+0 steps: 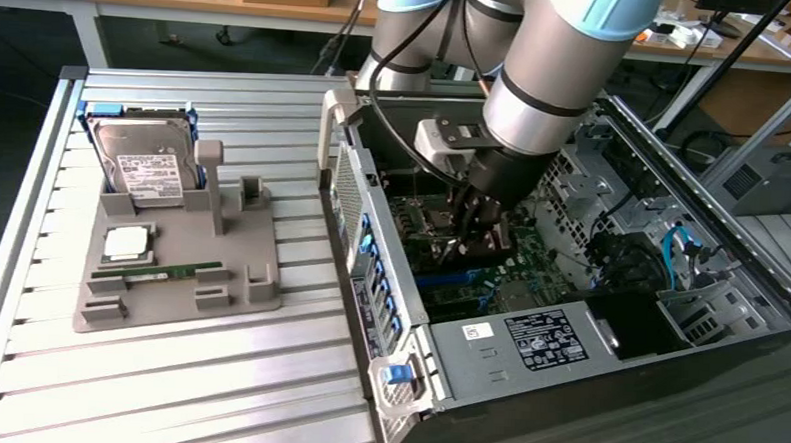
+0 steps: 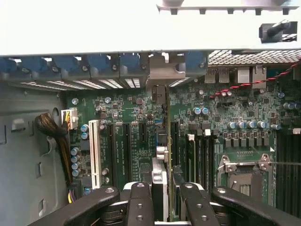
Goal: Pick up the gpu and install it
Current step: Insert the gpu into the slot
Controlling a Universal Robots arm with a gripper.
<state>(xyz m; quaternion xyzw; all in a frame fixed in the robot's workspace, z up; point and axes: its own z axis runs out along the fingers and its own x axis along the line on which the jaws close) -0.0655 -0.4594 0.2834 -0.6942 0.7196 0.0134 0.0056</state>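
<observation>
Gripping the gpu [image 2: 160,188] edge-on between jaws, above motherboard [image 2: 127,136] slots

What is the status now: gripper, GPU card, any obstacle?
Gripper shut on the thin flat GPU card, held edge-on. Card low inside the open computer case, over the green motherboard slots. Nothing seen blocking the slot.

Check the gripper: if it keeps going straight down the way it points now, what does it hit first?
Likely the motherboard. The gripper holds the gpu edge-on over the expansion slots inside the open computer case, so the card's lower edge should meet a slot first. Depth is unclear.
</observation>
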